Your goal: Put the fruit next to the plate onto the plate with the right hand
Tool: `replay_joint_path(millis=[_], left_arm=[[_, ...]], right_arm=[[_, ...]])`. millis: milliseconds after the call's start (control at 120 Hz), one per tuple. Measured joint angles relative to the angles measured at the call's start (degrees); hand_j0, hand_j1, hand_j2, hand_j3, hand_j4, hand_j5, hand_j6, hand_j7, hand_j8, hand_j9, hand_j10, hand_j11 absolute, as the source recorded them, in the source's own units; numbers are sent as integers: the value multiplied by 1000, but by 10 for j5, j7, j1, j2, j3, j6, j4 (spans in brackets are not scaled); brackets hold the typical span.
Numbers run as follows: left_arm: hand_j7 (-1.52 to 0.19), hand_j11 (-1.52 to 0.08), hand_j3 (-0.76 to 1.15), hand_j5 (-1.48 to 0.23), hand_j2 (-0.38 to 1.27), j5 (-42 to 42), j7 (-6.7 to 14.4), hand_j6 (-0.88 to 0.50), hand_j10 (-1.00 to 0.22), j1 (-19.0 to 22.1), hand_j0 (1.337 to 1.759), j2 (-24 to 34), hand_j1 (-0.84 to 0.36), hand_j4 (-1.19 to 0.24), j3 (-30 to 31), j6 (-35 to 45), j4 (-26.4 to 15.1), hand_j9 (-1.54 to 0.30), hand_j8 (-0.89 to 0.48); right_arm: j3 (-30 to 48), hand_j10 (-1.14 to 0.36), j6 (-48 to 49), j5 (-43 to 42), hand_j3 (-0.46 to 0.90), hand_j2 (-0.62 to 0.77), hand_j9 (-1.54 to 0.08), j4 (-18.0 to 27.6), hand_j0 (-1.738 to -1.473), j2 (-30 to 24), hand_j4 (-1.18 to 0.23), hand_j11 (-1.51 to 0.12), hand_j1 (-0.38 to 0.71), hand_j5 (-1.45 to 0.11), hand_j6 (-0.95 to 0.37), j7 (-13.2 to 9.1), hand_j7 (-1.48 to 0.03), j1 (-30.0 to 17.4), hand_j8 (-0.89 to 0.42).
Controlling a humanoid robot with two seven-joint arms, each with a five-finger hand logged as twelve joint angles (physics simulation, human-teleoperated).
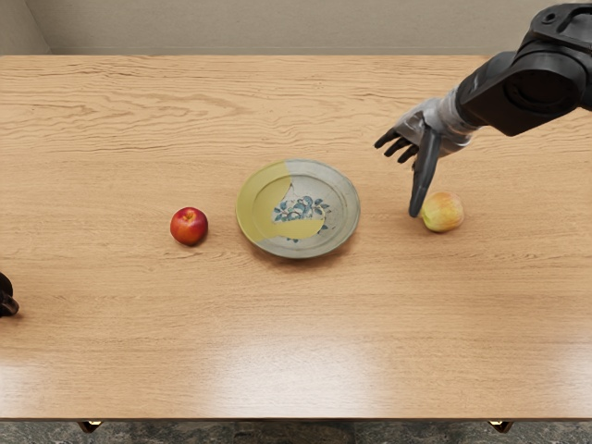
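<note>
The right hand (418, 141) is held open, fingers spread, one digit pointed down just left of the yellow-green apple (443, 212), perhaps touching it. That apple is set right of the patterned plate (344, 196), a red apple (189, 226) left. The left hand (6, 298) is glimpsed at the left edge.

Plate (350, 211) between apple (189, 226) at left and fruit (443, 212) at right.

The bulky dark grey right arm (527, 83) is entering from the far right, its black five-finger right hand (416, 139) hanging with fingers (424, 180) spread, one pointing straight down. The dark left hand (6, 298) is just showing at the left edge.
</note>
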Motion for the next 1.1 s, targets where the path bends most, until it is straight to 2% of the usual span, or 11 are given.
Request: replay_joint_path(millis=[158, 300, 567, 692, 842, 1100], left_arm=[[0, 0, 0, 0, 0, 0, 0, 0, 0, 0, 1658, 0, 349, 0, 0, 0, 0, 0, 0], [0, 0, 0, 0, 0, 0, 0, 0, 0, 0, 1658, 0, 349, 0, 0, 0, 0, 0, 0], [0, 0, 0, 0, 0, 0, 0, 0, 0, 0, 1658, 0, 349, 0, 0, 0, 0, 0, 0], [0, 0, 0, 0, 0, 0, 0, 0, 0, 0, 1658, 0, 349, 0, 0, 0, 0, 0, 0], [0, 0, 0, 0, 0, 0, 0, 0, 0, 0, 1658, 0, 349, 0, 0, 0, 0, 0, 0], [0, 0, 0, 0, 0, 0, 0, 0, 0, 0, 1658, 0, 349, 0, 0, 0, 0, 0, 0]], right_arm=[[-51, -17, -160, -3, 0, -3, -21, 65, -1658, -6, -17, -21, -330, -21, -18, 0, -21, 22, -17], [-91, -17, -197, -3, 0, -3, -21, 106, -1658, -8, -17, -21, -330, -21, -18, 0, -21, 65, -18], [-171, -23, -214, -3, 0, -4, -29, 126, -1658, 28, -23, -29, -323, -29, -24, -1, -29, 90, -24], [-187, -24, -293, -2, 0, -4, -30, 138, -1658, 36, -24, -30, -321, -31, -25, -1, -30, 89, -25], [-194, -32, -364, -3, 0, -6, -41, 137, -1658, 40, -32, -41, -312, -41, -33, -1, -41, 62, -33], [-151, -109, -402, -18, 0, -21, -141, 98, -1658, 62, -110, -141, -219, -141, -110, -1, -141, -32, -110]])
